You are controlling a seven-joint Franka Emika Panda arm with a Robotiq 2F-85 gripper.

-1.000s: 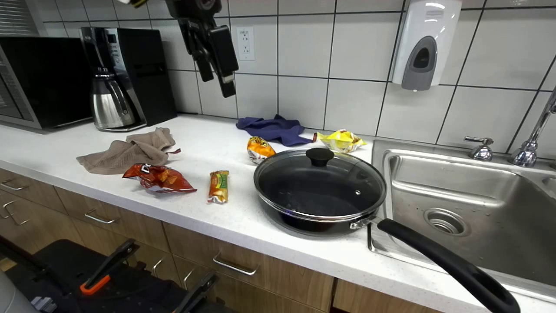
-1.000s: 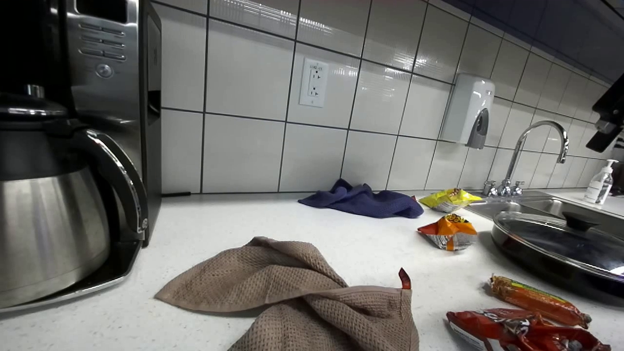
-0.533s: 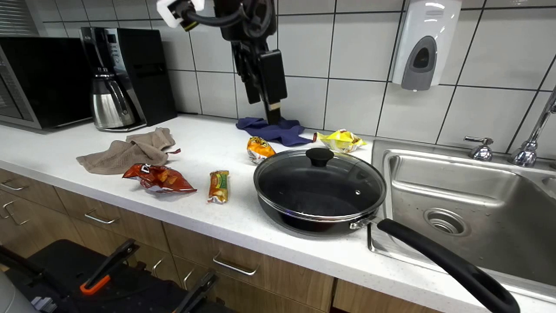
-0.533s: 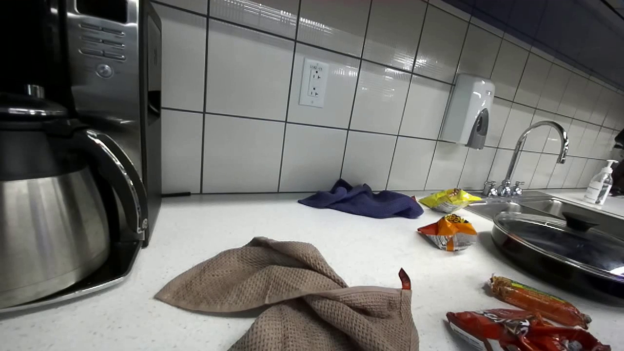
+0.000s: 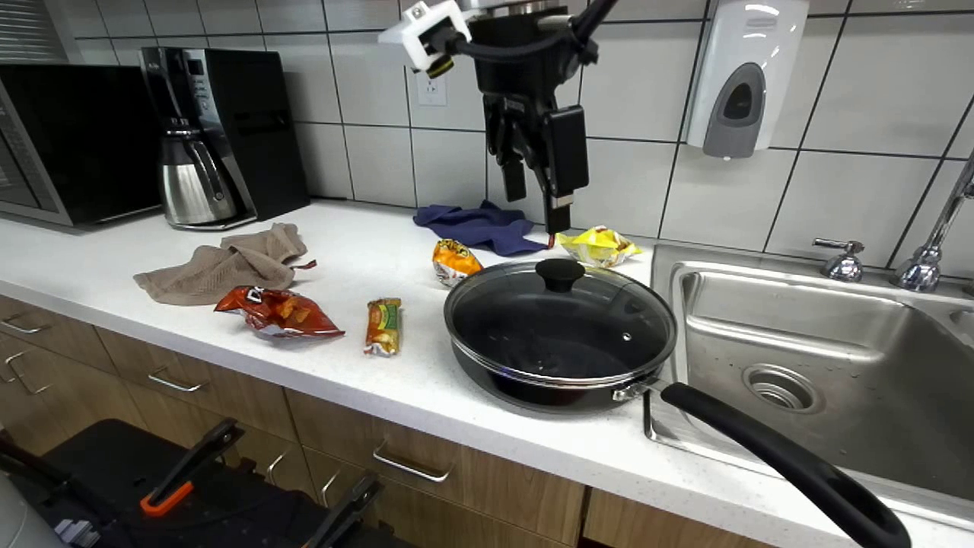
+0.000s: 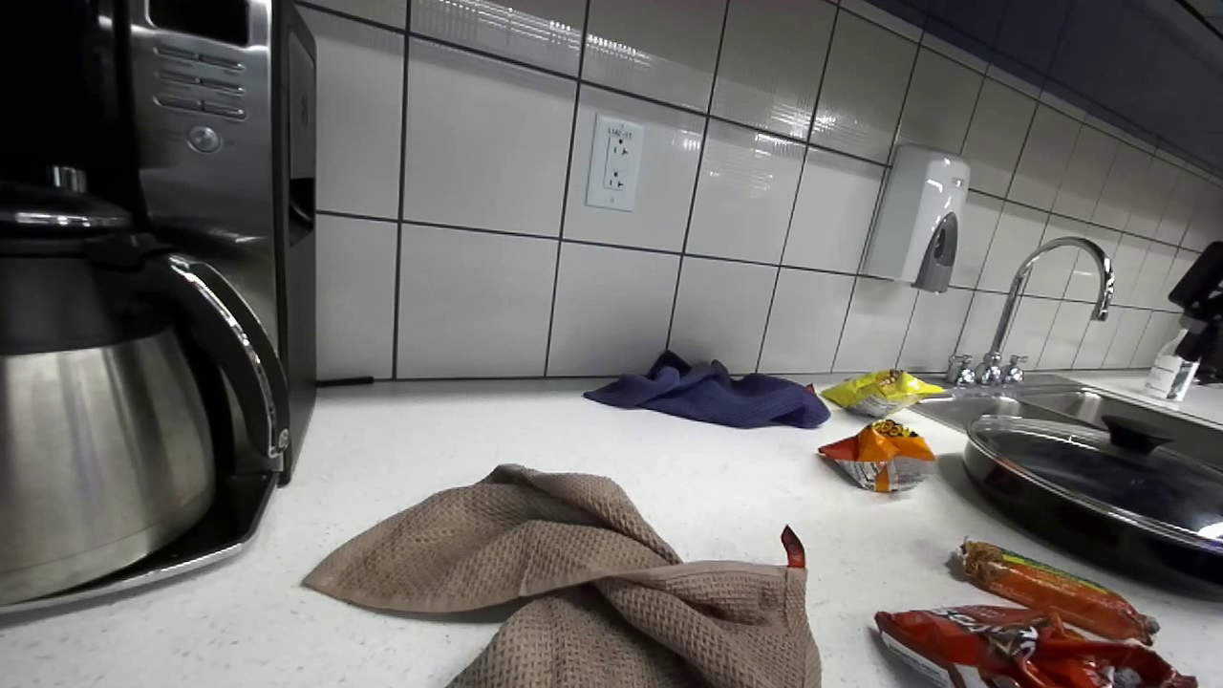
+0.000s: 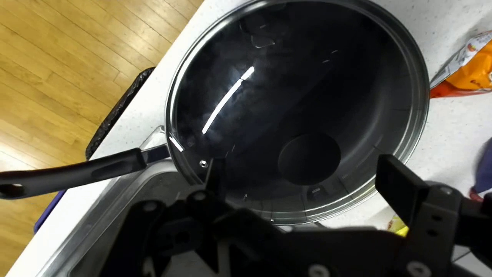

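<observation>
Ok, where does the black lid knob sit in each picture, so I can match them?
In an exterior view: lid knob, right of centre, mid-height.
In an exterior view: lid knob, near the right edge, below mid-height.
Wrist view: lid knob, right of centre, below mid-height.
Shared landmark: orange snack bag, in all three.

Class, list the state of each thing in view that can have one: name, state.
Black two-finger gripper: open, empty
Long-handled black metal pan: covered
Round clear-glass lid: on the pan
Brown waffle-weave cloth: crumpled
Navy cloth: crumpled
Steel carafe with black handle: in black coffee maker
Curved chrome faucet: no water visible
Red foil snack bag: sealed or opened, unclear
Orange foil snack bag: same
Yellow foil snack bag: same
Slim yellow-orange packet: same
</observation>
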